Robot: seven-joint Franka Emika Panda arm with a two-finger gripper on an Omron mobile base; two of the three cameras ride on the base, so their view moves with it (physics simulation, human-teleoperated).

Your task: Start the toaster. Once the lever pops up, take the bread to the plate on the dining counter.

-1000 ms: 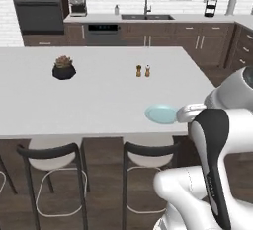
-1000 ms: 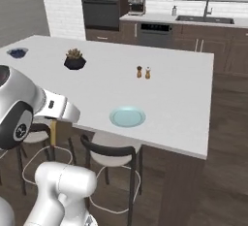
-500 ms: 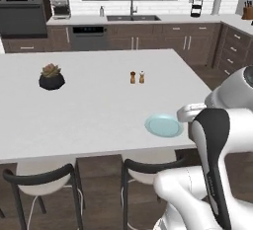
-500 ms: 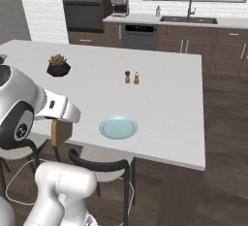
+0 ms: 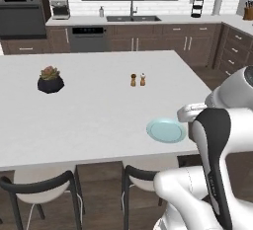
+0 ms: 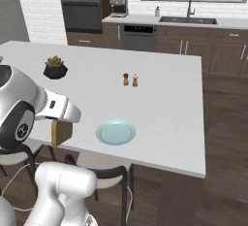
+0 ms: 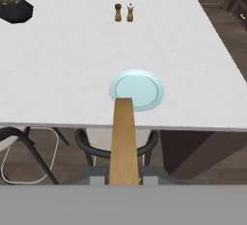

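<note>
My gripper (image 7: 123, 175) is shut on the bread (image 7: 123, 142), a golden-brown slice seen edge-on and pointing at the plate. The bread (image 6: 61, 131) hangs below the hand, just off the near edge of the dining counter (image 6: 160, 89). The pale teal plate (image 7: 136, 90) lies bare on the white top close to that edge, a short way beyond the slice. The plate (image 5: 166, 130) sits just left of my arm's elbow, and the plate (image 6: 115, 133) is to the right of the bread. The toaster is out of view.
Salt and pepper shakers (image 5: 138, 80) stand mid-counter, and a potted plant (image 5: 50, 79) sits at the far left. Dark stools (image 5: 44, 184) are tucked under the near edge. The wall counter with a sink (image 5: 132, 19) runs along the back.
The whole picture has shifted: the base drove nearer the dining counter, so the plate sits lower and closer. The bread stays gripped as before.
</note>
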